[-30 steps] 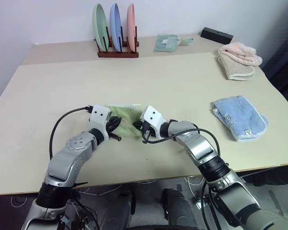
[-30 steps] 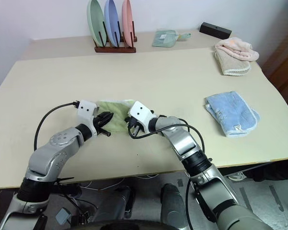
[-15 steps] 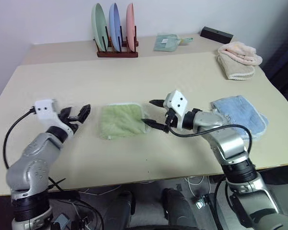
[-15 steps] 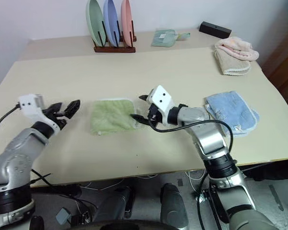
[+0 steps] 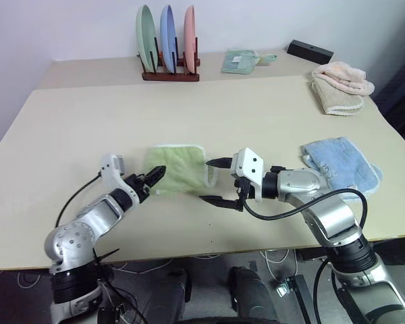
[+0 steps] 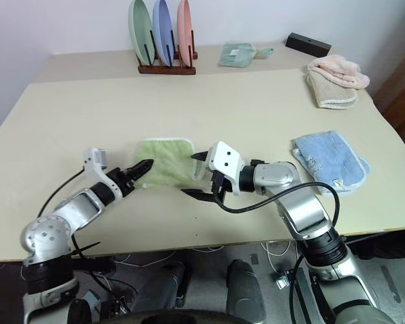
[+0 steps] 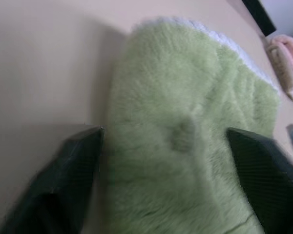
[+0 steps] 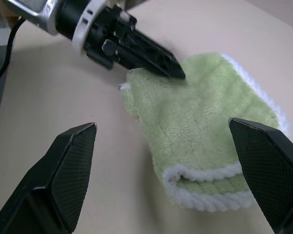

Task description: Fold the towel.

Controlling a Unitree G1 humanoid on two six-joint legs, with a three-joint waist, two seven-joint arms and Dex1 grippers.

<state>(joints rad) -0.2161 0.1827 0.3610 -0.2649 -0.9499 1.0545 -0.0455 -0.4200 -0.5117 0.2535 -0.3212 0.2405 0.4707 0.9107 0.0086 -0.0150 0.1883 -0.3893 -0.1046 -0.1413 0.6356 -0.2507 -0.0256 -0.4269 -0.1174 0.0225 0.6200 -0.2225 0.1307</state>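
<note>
The light green towel [image 5: 179,170] lies folded into a small rectangle on the beige table [image 5: 88,121], its white corded edge along the far and right sides. A small white tag [image 8: 123,87] pokes out at its near left corner. My left gripper [image 5: 153,177] is low at that corner, open, with its fingers [image 7: 63,185] either side of the towel's end. My right gripper [image 5: 216,181] hovers just off the towel's right edge, pointing left, open wide with nothing between its fingers [image 8: 68,165].
A wooden rack with three upright plates [image 5: 167,40] stands at the back. A light blue towel [image 5: 341,165] lies to the right, with pink and beige towels [image 5: 341,84] beyond it. A small pale green dustpan and a black box [image 5: 310,51] sit at the far edge.
A second ago both grippers were shut, close together on the towel. They opened and swung apart. The left has since come back to the towel's left corner; the right stays off its right edge.
</note>
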